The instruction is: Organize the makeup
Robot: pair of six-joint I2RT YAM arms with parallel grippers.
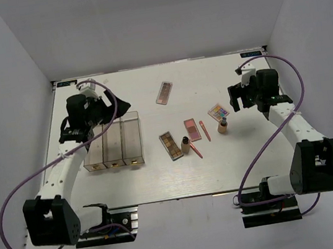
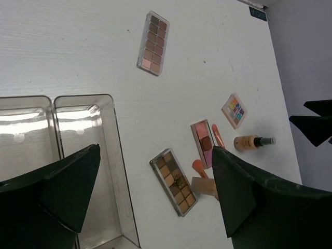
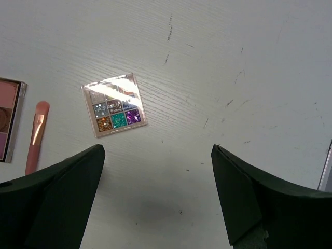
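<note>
The makeup lies mid-table: a brown palette [image 1: 163, 92] [image 2: 151, 43] at the back, a tan-gold palette [image 1: 170, 145] [image 2: 174, 181], a pink palette [image 1: 192, 129] [image 2: 202, 143], a multicolour palette [image 1: 218, 112] [image 3: 114, 105], two tan bottles [image 1: 222, 127] [image 1: 186, 145] and two coral sticks [image 1: 205, 130] [image 1: 195, 150]. My left gripper [image 1: 119, 103] [image 2: 155, 150] is open and empty, raised above the clear box's right end. My right gripper [image 1: 235, 98] [image 3: 158, 148] is open and empty, above bare table right of the multicolour palette.
The clear three-compartment box [image 1: 113, 144] [image 2: 111, 171] stands left of the makeup, and its compartments look empty. White walls enclose the table on the left, back and right.
</note>
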